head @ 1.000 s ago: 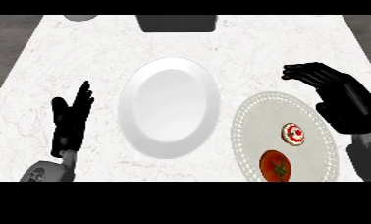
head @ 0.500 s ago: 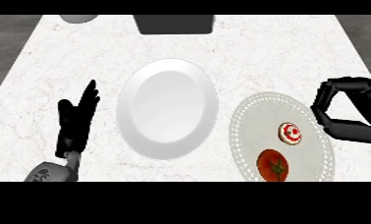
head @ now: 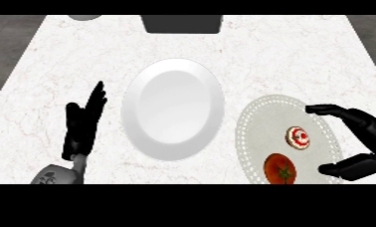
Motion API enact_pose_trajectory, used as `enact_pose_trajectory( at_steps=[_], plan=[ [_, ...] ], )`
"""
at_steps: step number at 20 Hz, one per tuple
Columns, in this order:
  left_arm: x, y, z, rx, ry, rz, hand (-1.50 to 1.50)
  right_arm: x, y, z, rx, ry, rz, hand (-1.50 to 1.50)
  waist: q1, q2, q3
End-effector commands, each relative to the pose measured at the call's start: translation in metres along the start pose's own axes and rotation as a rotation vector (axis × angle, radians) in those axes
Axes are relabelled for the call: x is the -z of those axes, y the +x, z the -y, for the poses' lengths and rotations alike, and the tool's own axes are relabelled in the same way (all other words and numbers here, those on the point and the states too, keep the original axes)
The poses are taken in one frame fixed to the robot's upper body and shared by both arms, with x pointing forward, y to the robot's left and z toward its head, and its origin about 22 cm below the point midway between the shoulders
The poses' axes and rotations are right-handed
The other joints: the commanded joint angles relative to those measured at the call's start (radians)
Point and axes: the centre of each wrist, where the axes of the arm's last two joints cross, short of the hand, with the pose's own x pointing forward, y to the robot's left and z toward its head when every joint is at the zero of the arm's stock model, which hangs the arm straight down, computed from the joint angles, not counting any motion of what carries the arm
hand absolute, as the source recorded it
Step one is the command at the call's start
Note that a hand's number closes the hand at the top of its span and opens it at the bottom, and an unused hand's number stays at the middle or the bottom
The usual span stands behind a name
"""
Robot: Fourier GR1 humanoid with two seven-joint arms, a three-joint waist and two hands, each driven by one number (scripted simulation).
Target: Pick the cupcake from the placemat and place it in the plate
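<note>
The right robot hand [head: 358, 144] has dropped in from the far right and now brackets the cupcake [head: 298, 137], fingers curved above it and thumb below, spread wide and not touching it yet. The cupcake sits on the placemat [head: 257, 121] at the right, a tomato [head: 280, 168] just nearer. So the grasp looks about to begin; closing comes next. The plate [head: 173, 109] waits mid-worktop [head: 279, 56]. The left robot hand [head: 83, 124] rests open, near left.
</note>
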Motion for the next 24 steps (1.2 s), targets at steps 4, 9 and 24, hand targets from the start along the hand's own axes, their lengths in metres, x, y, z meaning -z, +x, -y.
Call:
enact_pose_trajectory(
  at_steps=[4,9,24],
  plan=[
    [0.002,-0.014,-0.006,0.009,-0.003,0.002,0.0,0.02,0.025,0.045,-0.38,0.187,0.012,-1.5,0.003,-0.002,-0.005],
    [-0.008,0.011,0.014,0.008,0.0,-0.003,0.0,0.027,0.027,0.038,-0.515,0.332,-0.102,-1.5,-0.001,-0.006,-0.004],
    [-0.006,-0.011,0.0,0.004,0.007,0.003,0.0,0.047,0.003,0.018,-0.59,0.62,-0.332,-1.5,-0.006,-0.005,-0.005]
  ],
)
